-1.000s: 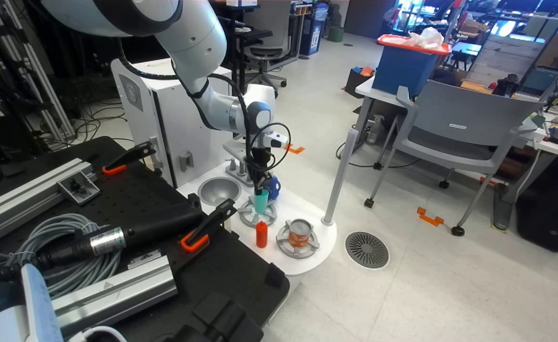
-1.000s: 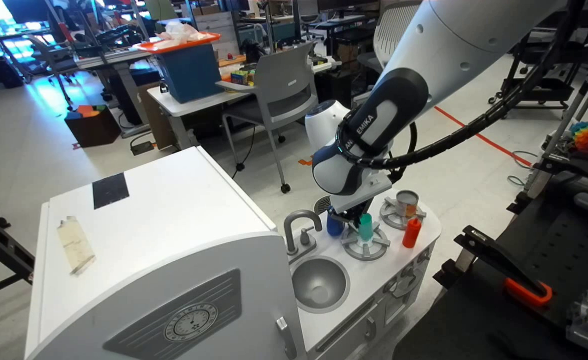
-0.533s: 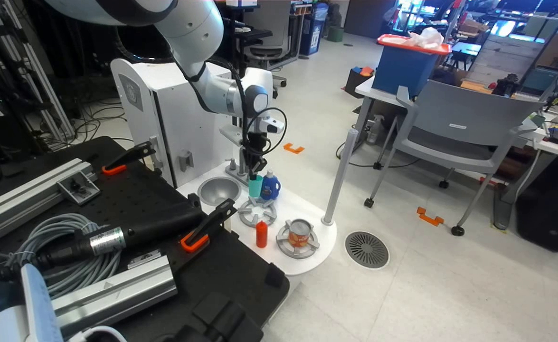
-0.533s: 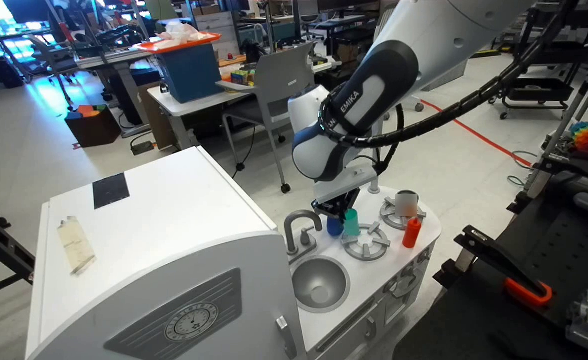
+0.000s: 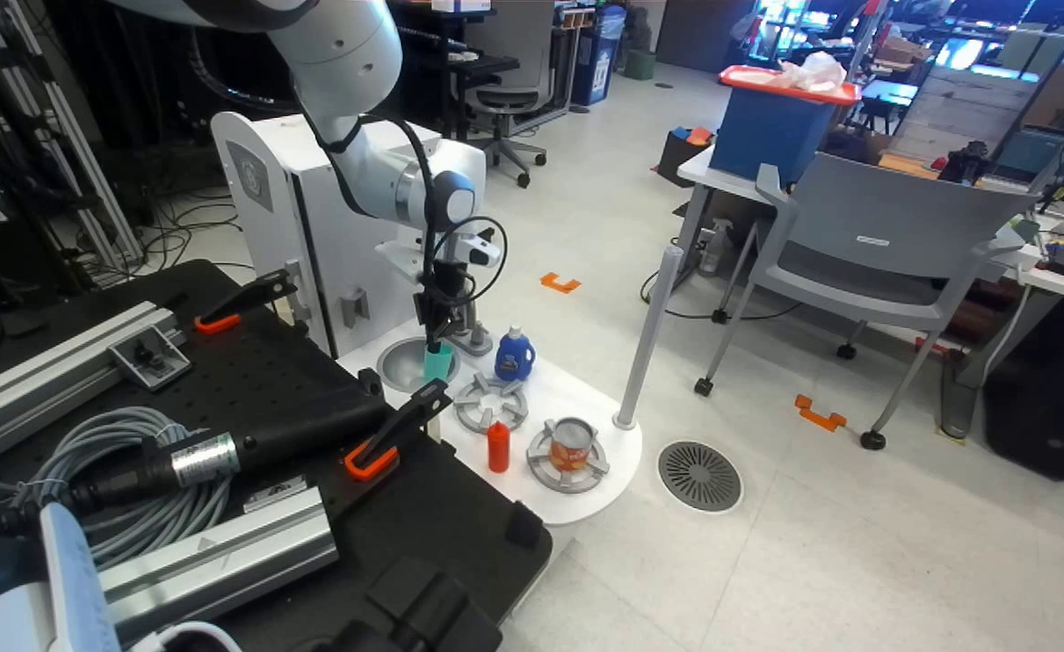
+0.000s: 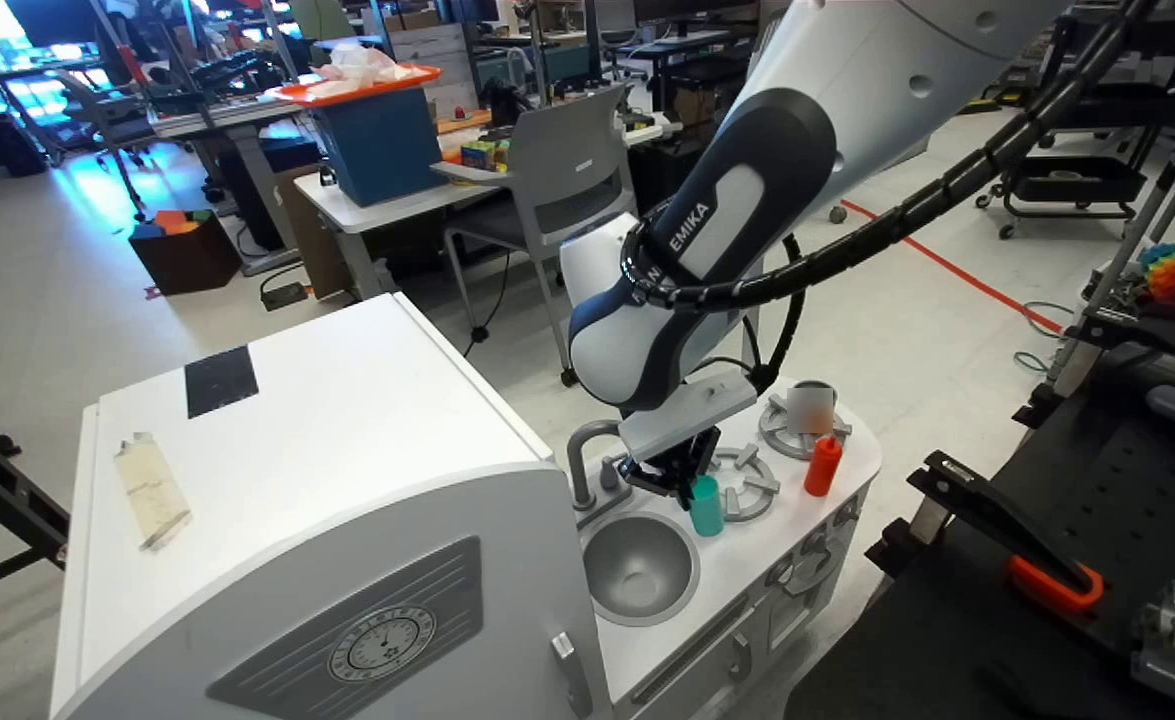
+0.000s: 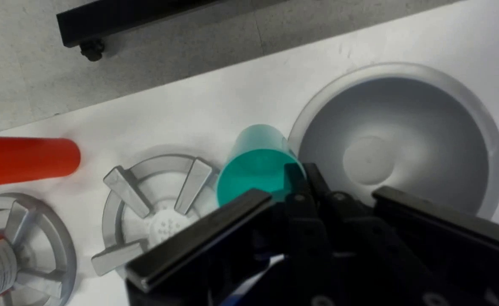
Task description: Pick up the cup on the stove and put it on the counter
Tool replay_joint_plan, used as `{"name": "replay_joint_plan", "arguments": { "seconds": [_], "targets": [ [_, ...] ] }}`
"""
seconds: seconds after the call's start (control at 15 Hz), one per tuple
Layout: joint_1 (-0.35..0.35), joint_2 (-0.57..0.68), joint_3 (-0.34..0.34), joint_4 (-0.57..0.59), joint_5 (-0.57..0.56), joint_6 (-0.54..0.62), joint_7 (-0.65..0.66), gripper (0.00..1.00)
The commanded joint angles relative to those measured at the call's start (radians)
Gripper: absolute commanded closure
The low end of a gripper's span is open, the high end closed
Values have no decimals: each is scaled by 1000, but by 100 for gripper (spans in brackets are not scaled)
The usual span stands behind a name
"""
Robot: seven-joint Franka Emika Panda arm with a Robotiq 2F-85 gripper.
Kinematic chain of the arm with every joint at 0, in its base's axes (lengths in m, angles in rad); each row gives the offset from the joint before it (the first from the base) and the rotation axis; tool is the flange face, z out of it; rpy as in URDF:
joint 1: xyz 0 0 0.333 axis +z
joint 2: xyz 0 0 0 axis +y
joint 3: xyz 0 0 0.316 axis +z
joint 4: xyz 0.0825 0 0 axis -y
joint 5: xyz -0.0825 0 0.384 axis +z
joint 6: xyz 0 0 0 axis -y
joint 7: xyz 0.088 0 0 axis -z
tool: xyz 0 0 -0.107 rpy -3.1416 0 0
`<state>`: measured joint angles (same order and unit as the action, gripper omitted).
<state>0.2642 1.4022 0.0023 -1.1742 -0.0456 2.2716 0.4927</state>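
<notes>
Standing nearby, I go left to right in the wrist view. Far left of the jaws is the red bottle point(image 7: 30, 161); nearer them, also on the left, is the grey stove ring point(image 7: 193, 187). Next comes the teal cup point(image 7: 253, 168), and the jaws have it: the gripper point(image 7: 303, 172) is pinched narrow on its rim, and one finger looks to be inside. The cup is over the white counter point(image 7: 190, 100), between the ring and the grey sink point(image 7: 406, 106), which is just right of the jaws. I can't say if the cup's bottom touches the counter. It looks like thin plastic, so I think it is light, a bit bendy, maybe slippery. The rim is a good place to pinch, but held on one side it might swing.

The wrist view makes the red bottle look flat; both exterior views show it standing up. In an exterior view the blue bottle point(image 5: 515, 355) stands right of the jaws; the wrist view does not show it clearly.
</notes>
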Motion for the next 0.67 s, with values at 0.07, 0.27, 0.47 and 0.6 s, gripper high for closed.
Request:
{"name": "replay_joint_plan", "arguments": {
  "seconds": [0.07, 0.27, 0.47, 0.6],
  "targets": [
    [22, 22, -8, -30, -23, 25, -11, 99],
    [32, 61, -24, -7, -41, 26, -1, 99],
    [36, 92, -40, 3, -68, 60, 2, 99],
    [38, 86, -44, -7, -80, 71, -1, 99]
  ]
}}
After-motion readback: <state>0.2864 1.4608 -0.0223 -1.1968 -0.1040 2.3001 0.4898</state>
